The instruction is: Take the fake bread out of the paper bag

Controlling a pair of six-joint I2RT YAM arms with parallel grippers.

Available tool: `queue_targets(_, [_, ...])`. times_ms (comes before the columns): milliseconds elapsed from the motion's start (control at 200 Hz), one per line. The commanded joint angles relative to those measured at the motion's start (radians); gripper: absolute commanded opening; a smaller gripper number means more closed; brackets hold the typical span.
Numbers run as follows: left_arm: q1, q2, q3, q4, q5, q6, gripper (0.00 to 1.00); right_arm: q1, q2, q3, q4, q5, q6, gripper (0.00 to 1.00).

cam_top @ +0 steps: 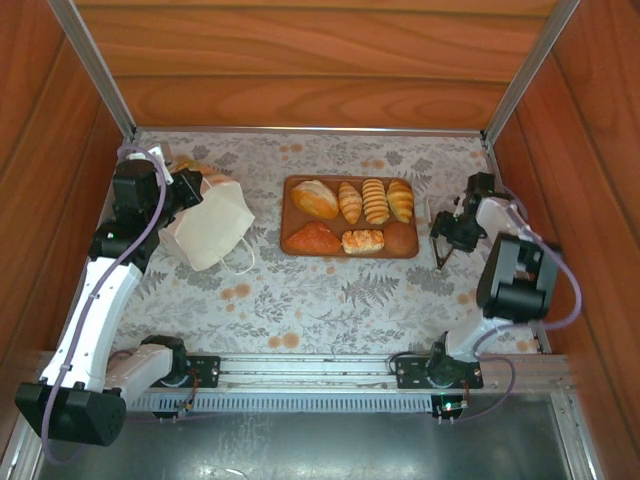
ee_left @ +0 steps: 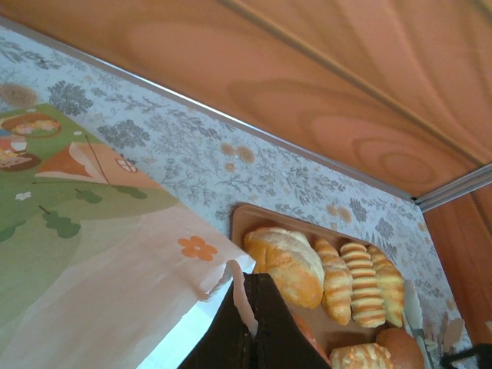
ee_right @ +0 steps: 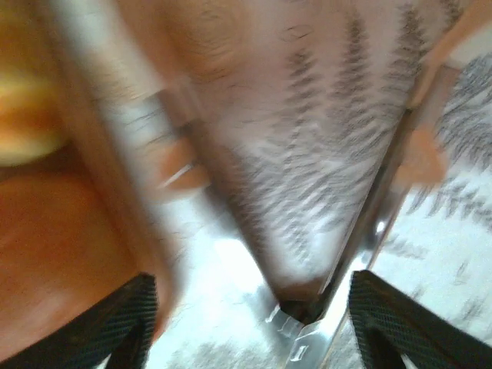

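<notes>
Far left on the floral cloth [cam_top: 330,300]: paper bag [cam_top: 208,228] slumped on its side, left gripper [ee_left: 250,296] pinched tight on its white rim. Centre: brown tray [cam_top: 285,200] holds the fake bread [cam_top: 350,202] in two rows. Just right of the tray: right gripper [cam_top: 441,257], jaws spread wide, holding nothing. The wrist view there is blurred.

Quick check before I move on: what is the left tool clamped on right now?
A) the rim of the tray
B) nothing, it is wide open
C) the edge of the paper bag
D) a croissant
C: in the left wrist view, the left tool is shut on a white edge of the paper bag. The bread lies on the tray beside it.
</notes>
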State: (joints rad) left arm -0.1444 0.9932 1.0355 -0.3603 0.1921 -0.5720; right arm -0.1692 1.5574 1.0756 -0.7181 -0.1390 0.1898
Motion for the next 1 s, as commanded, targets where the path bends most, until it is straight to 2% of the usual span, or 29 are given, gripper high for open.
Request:
queue_targets(0, [0.005,0.006,0.048,0.021,0.002,0.021,0.00,0.049,-0.345,-0.012,0.079,-0.391,0.172,0.65])
queue_targets(70, [0.006,0.015,0.055,0.024,0.007,0.020,0.00,0.138,-0.399,-0.031,0.140,-0.429,0.228,0.64])
queue_targets(145, [0.007,0.022,0.061,0.023,0.015,0.018,0.00,0.223,-0.435,-0.020,0.093,-0.279,0.242,0.65])
queue_targets(225, [0.006,0.027,0.061,0.025,0.018,0.017,0.00,0.232,-0.441,0.016,0.002,-0.197,0.209,0.64])
queue_targets(325, [0.006,0.024,0.057,0.026,0.016,0.016,0.00,0.246,-0.445,0.029,0.032,-0.351,0.194,0.63])
queue_targets(445, [0.007,0.032,0.060,0.044,0.017,-0.002,0.00,0.375,-0.430,0.020,0.139,-0.435,0.274,0.64])
queue_targets(565, [0.006,0.051,0.073,0.065,0.039,-0.029,0.00,0.527,-0.362,-0.014,0.298,-0.470,0.399,0.64])
queue_targets(700, [0.007,0.059,0.087,0.074,0.041,-0.042,0.00,0.707,-0.269,-0.031,0.480,-0.402,0.524,0.65])
queue_targets(785, [0.007,0.063,0.092,0.079,0.044,-0.045,0.00,0.819,-0.180,0.005,0.537,-0.383,0.549,0.66])
queue_targets(995, [0.008,0.064,0.095,0.090,0.052,-0.051,0.00,0.965,0.036,0.105,0.643,-0.340,0.633,0.67])
